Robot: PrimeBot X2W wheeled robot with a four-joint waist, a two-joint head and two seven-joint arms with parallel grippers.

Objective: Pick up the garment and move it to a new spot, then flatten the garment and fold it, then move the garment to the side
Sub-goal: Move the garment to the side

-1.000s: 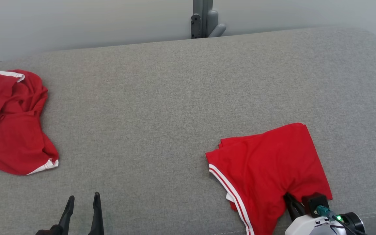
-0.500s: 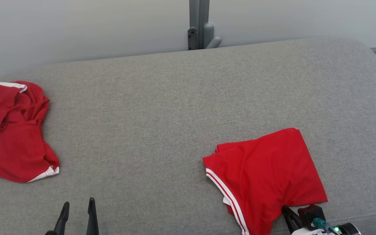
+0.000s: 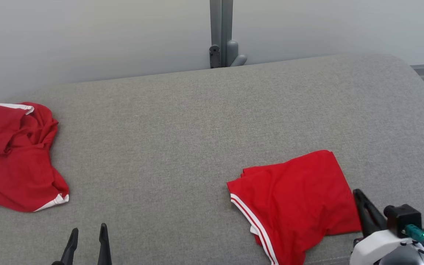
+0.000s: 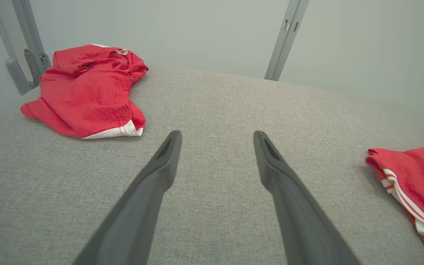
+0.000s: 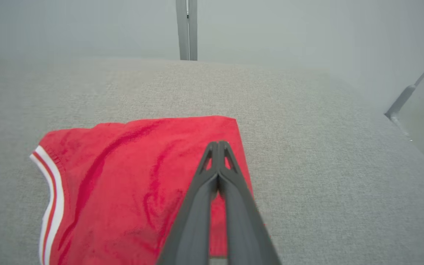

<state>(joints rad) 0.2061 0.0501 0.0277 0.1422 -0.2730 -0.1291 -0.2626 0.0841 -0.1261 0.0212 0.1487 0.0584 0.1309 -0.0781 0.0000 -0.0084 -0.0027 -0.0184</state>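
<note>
A folded red garment (image 3: 293,195) with white stripes along its hem lies on the grey cushioned surface (image 3: 197,129) at the near right. It also shows in the right wrist view as the same garment (image 5: 134,191) and at the right edge of the left wrist view (image 4: 414,176). My right gripper (image 3: 358,194) is shut beside the garment's right edge, its tips (image 5: 218,144) over the fabric's right border with nothing seen pinched. My left gripper (image 3: 87,232) stands open low at the near left, over bare cushion (image 4: 217,137).
A second red garment (image 3: 17,158), crumpled and white-trimmed, lies at the far left edge (image 4: 87,92). A grey metal post (image 3: 221,33) rises behind the cushion against a pale wall. The cushion's rounded right edge (image 5: 388,121) drops off well away from my right gripper.
The head camera has tilted, so everything sits lower in the picture. My right gripper, shut throughout, moved from the garment's near hem to its right edge. The left gripper stayed open.
</note>
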